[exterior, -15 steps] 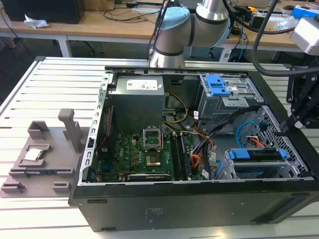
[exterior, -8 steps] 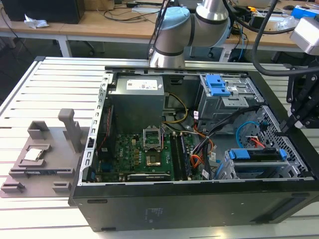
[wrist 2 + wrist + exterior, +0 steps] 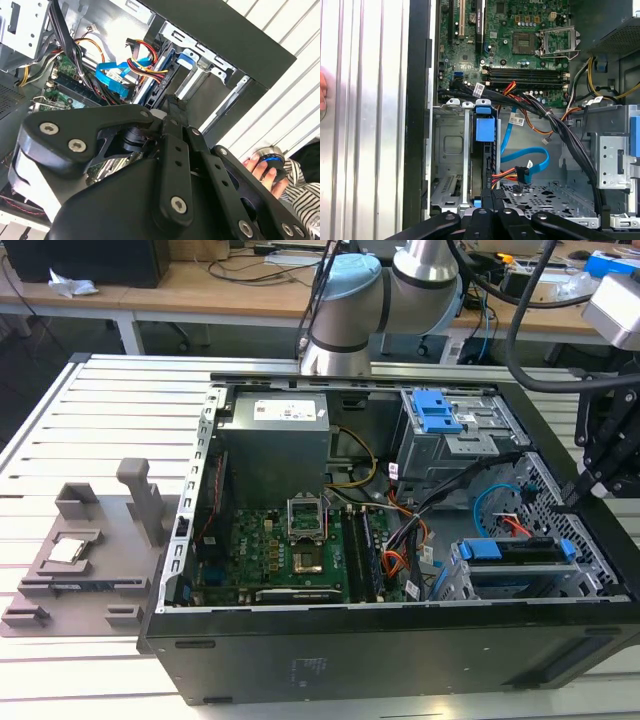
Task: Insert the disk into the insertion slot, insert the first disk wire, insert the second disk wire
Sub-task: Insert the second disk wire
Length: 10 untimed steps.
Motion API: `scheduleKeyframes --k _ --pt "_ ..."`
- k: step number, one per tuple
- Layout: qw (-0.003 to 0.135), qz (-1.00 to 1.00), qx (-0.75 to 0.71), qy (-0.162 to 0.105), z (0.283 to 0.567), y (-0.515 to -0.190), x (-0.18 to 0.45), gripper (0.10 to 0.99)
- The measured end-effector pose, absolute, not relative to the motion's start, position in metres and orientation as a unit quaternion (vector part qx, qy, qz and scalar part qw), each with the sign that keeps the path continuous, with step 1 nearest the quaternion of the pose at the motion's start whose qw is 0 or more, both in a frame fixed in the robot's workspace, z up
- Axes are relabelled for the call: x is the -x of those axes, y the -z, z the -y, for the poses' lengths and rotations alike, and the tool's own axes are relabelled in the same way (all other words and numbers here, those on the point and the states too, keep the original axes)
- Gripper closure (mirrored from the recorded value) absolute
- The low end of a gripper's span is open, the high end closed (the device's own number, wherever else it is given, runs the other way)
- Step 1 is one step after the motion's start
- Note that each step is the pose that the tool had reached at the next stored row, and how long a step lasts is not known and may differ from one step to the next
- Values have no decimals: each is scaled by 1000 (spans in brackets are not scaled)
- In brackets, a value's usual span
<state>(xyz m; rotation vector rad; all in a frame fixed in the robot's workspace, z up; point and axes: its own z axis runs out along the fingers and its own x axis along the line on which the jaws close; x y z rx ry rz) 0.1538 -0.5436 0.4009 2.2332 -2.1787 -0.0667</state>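
1. Exterior view: an open computer case [image 3: 400, 650] lies on its side on a slatted table [image 3: 60, 410], with the robot arm [image 3: 345, 300] reaching over it from the far side.
2. The gripper [image 3: 578, 498] hangs at the exterior view's right, just above the case's perforated end wall.
3. In the first wrist view the gripper [image 3: 492, 192] has its tips drawn together with nothing seen between them. In the second wrist view the gripper [image 3: 170, 102] looks the same.
4. The disk [image 3: 480, 550] sits inside the insertion slot [image 3: 470, 585], in the case corner at the exterior view's lower right, with its blue frame level with the cage opening.
5. In the first wrist view the disk [image 3: 485, 129] shows edge-on in the insertion slot [image 3: 447, 150], right in front of the gripper tips.
6. A flat blue cable [image 3: 532, 162] loops just beside the disk. A red, yellow and black wire bundle [image 3: 505, 175] ends in a black plug [image 3: 520, 174] near it. I cannot tell whether either one is plugged into the disk.
7. The motherboard [image 3: 300, 550] fills the middle of the case, and a taller grey cage [image 3: 470, 430] with a blue latch [image 3: 437, 412] stands behind the disk.
8. In the second wrist view a person's hand [image 3: 260, 170] rests on a round blue-lit button [image 3: 272, 160] outside the case.
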Motion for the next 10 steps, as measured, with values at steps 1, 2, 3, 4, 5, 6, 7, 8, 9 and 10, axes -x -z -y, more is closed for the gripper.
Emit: scheduleKeyframes --k 1,2,3,4,5,6,7,8,9,10 --pt "10 698 -716 21 544 -401 -154 973" --pt "10 698 -716 21 544 -401 -154 851" --pt "11 698 -716 21 544 -401 -154 784" --pt "11 698 -716 21 542 -401 -154 784" --pt "11 698 -716 21 536 -401 -154 784" --pt "11 698 -716 21 529 -401 -154 784" --pt "11 698 -716 21 522 -401 -154 784" --pt "11 698 -716 21 522 -401 -152 784" --pt "11 698 -716 21 522 -401 -150 784" --pt "11 698 -716 21 522 -401 -147 784"
